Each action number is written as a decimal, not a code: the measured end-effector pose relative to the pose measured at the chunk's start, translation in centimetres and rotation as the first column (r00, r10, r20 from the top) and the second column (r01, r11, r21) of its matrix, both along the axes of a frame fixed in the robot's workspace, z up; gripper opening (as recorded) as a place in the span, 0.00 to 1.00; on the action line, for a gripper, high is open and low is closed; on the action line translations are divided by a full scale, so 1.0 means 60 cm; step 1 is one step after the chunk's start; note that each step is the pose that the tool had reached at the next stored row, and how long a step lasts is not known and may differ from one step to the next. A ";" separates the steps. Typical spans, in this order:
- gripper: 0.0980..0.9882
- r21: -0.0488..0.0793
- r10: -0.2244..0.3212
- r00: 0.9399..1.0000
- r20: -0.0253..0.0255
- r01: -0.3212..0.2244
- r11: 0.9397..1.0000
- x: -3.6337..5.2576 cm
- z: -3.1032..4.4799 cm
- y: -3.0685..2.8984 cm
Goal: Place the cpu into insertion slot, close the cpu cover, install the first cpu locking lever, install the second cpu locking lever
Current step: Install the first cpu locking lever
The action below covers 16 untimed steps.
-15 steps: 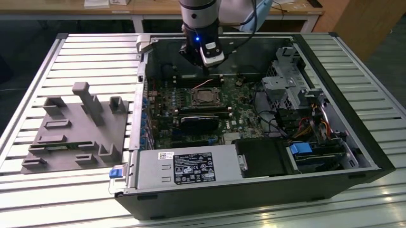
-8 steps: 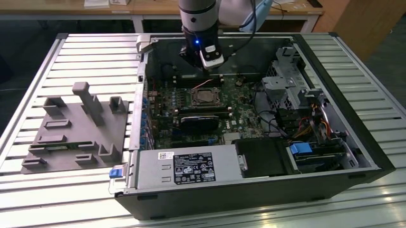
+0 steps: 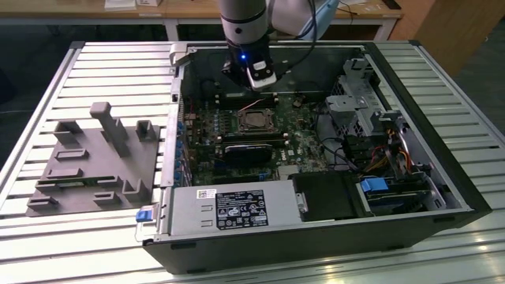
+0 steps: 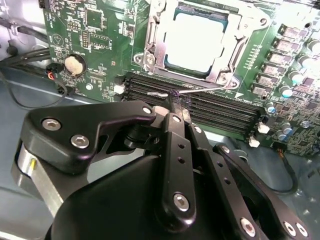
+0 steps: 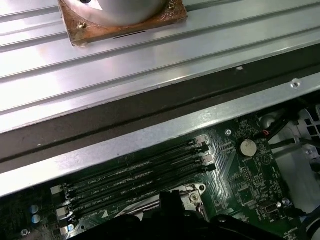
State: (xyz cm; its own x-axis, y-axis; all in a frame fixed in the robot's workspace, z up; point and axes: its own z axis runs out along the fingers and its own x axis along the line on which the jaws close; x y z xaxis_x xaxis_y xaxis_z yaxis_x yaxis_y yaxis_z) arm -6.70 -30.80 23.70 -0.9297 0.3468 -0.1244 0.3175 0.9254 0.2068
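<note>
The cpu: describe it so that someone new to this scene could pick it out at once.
In the open computer case, find the green board on its floor. A silvery metal cover sits on it, and the cpu is the flat pale square in the cover's window, unlike the long black memory slots beside it.

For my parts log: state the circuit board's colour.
Green, the circuit board, clearest in the second wrist view.

No legible text; black label (image 3: 240, 211) on power supply (image 3: 189, 216), with certification marks, unreadable
</note>
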 end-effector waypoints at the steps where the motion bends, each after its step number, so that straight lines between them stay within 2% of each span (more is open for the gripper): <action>1: 0.00 0.001 0.002 1.000 0.002 -0.002 1.000 -0.001 -0.002 0.0000; 4: 0.00 0.003 0.007 1.000 0.011 -0.007 1.000 -0.002 -0.005 -0.0001; 8: 0.00 0.004 0.018 0.999 0.032 -0.018 1.000 -0.002 -0.009 0.0001; 10: 0.00 0.005 0.023 0.999 0.041 -0.024 1.000 -0.003 -0.011 0.0000; 11: 0.00 0.005 0.025 0.999 0.044 -0.026 1.000 -0.003 -0.012 -0.0001; 16: 0.00 0.008 0.035 0.998 0.048 -0.036 0.999 -0.006 -0.022 -0.0012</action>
